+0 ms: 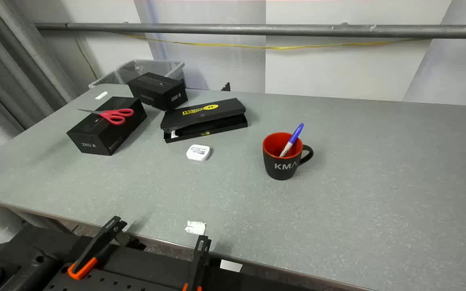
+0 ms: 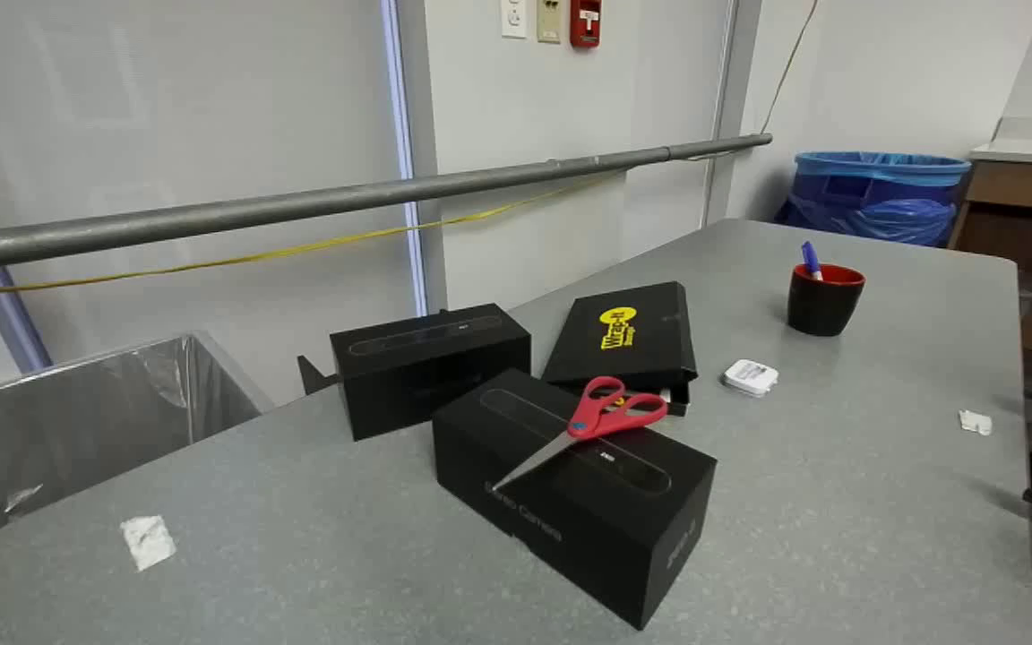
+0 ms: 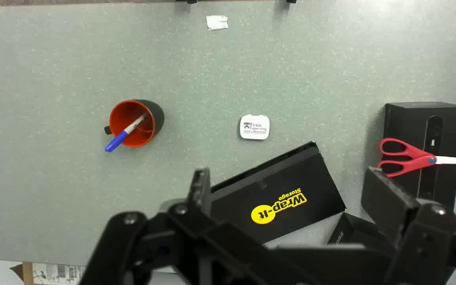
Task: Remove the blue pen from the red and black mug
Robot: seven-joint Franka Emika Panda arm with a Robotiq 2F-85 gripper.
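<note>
In the wrist view, the blue pen (image 3: 128,131) is leaning in the mug (image 3: 157,118), left of the wide-spread, empty fingers (image 3: 388,200).

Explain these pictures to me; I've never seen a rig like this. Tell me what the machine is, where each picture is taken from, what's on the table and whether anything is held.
The machine is a robot arm. Two pictures come from cameras standing outside it; the wrist view comes from a camera on the arm, looking down past its grasping tool. On the grey table stands a black mug, red inside, with a blue-capped pen slanting up out of it. Also there: a small white container, a slightly open flat black box with yellow lettering, a taller black box topped by red-handled scissors, and another taller black box near it. The tool stands open and holds nothing.
</note>
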